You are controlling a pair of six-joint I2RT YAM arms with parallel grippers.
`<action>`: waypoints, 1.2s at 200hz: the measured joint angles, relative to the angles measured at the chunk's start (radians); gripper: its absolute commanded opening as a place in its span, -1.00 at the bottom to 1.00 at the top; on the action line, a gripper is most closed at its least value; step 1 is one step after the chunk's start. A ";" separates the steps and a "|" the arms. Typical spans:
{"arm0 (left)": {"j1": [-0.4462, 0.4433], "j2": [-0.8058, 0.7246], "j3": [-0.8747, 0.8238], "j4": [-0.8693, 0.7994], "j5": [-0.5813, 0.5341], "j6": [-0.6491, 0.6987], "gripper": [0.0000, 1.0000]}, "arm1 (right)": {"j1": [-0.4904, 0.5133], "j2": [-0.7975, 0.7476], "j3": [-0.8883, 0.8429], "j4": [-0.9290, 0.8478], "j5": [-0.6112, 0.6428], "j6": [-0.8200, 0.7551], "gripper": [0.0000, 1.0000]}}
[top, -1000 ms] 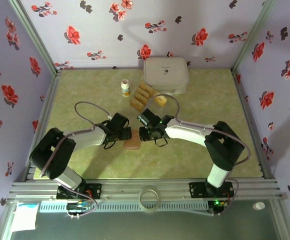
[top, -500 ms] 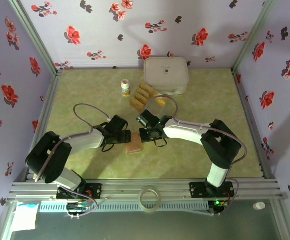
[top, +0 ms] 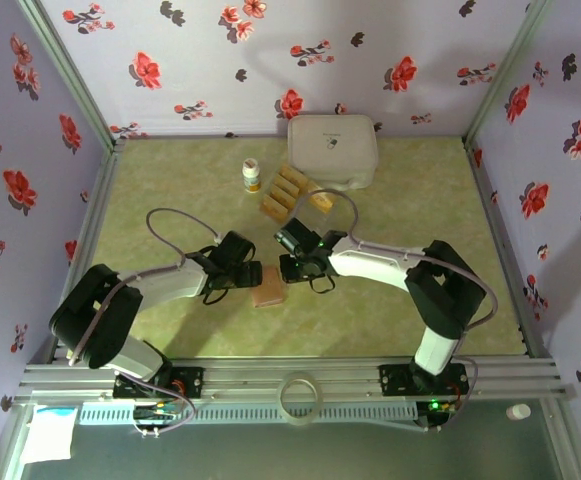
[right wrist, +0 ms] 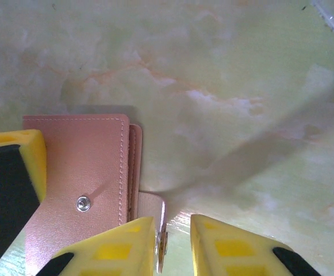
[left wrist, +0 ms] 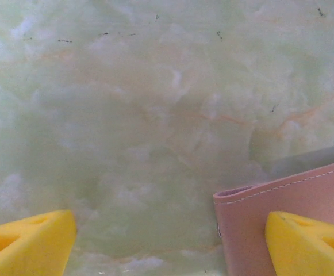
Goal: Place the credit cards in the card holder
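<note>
The pinkish-tan card holder (top: 267,289) lies folded on the table between my two grippers. My left gripper (top: 245,272) is open; one yellow finger (left wrist: 310,241) rests over the card holder (left wrist: 270,218) and the other stands wide to the left. My right gripper (top: 292,268) is at the holder's right edge. Its jaws (right wrist: 172,230) are narrowly open, and the holder's snap strap (right wrist: 155,210) stands in the gap against the left finger. Several gold credit cards (top: 282,190) lie in a row further back, and one more card (top: 320,200) lies beside them.
A large white rounded box (top: 332,150) stands at the back, with a small bottle (top: 252,176) to its left. The left gripper's finger (right wrist: 14,167) lies on the card holder (right wrist: 80,167) in the right wrist view. Floral walls enclose the table.
The left arm has shifted a little and its gripper sits closer on the card holder. The right gripper has closed its jaws slightly. Little differs over the last half second.
</note>
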 measured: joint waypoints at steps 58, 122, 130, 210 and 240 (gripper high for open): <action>0.000 -0.001 -0.003 0.004 0.000 0.000 0.73 | -0.001 -0.008 0.000 -0.001 0.000 0.000 -0.68; 0.000 -0.001 -0.004 0.005 0.000 0.000 0.73 | -0.001 -0.008 0.000 0.001 -0.015 0.000 -0.82; 0.000 -0.001 -0.004 0.005 0.000 0.000 0.73 | -0.001 -0.008 0.000 0.001 -0.017 0.000 -0.88; 0.000 -0.002 -0.004 0.005 0.000 0.004 0.74 | -0.001 -0.008 0.000 0.038 -0.072 0.013 -1.00; -0.001 -0.003 -0.006 0.008 0.000 0.007 0.73 | -0.001 -0.007 0.000 0.094 -0.123 0.052 -1.00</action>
